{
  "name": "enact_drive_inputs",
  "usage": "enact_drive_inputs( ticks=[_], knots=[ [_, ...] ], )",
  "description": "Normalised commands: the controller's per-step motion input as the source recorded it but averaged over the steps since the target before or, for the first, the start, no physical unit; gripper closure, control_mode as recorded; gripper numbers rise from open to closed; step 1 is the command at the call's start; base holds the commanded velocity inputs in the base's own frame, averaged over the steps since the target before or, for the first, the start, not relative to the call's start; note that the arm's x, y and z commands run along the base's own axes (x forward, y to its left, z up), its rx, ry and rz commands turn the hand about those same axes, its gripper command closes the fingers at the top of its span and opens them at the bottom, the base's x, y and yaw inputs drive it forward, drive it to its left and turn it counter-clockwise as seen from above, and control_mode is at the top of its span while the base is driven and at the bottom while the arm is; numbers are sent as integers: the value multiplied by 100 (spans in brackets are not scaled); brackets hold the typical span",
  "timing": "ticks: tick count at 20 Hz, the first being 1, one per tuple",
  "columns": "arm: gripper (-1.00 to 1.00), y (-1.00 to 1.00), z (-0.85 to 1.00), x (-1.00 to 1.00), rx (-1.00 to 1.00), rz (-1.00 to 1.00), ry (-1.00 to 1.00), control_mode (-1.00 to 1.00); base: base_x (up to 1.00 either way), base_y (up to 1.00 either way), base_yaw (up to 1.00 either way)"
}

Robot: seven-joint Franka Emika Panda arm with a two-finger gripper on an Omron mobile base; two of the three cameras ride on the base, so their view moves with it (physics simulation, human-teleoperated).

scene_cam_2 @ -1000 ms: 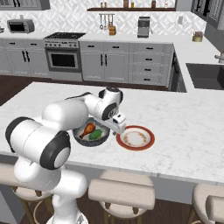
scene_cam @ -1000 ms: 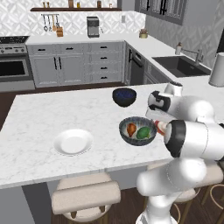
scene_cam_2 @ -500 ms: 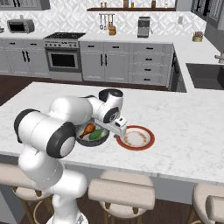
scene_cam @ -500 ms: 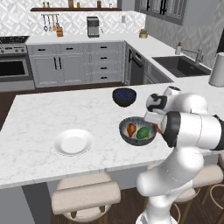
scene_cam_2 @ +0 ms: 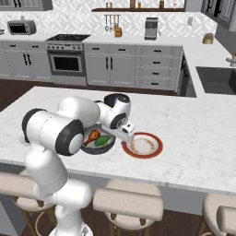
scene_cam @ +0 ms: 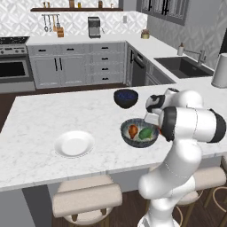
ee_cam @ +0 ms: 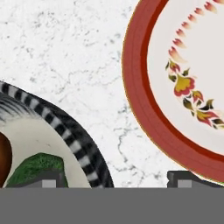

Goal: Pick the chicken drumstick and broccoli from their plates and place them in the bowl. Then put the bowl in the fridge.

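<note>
Marble island counter [scene_cam: 40, 111]. Plain white plate [scene_cam: 74, 143] sits well left of the ribbed grey bowl [scene_cam: 140, 133]; navy bowl [scene_cam: 126, 97] stands behind it, apart. Red-rimmed plate [scene_cam_2: 142, 145] lies just right of the ribbed bowl, bare marble between. Chicken drumstick [scene_cam: 133, 131] and broccoli [scene_cam: 145, 133] lie side by side inside the bowl.

Arm folded low over the counter, forearm hiding the bowl's left rim in the right base view. Gripper [ee_cam: 113, 180] points down, fingers spread wide astride the bowl's rim, one tip [ee_cam: 48, 180] over the broccoli, the other by the red plate; nothing held.
</note>
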Motion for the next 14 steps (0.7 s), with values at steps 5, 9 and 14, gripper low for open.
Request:
enact_drive_inputs(
  ticks=[5, 9, 14],
  knots=[
    [-100, 0, -23, 0, 0, 0, 0, -100, 0, 0, 0],
    [-100, 0, -14, -6, 0, 0, 0, -100, 0, 0, 0],
    [-100, 27, -1, -23, 0, 0, -1, -100, 0, 0, 0]
  ],
)
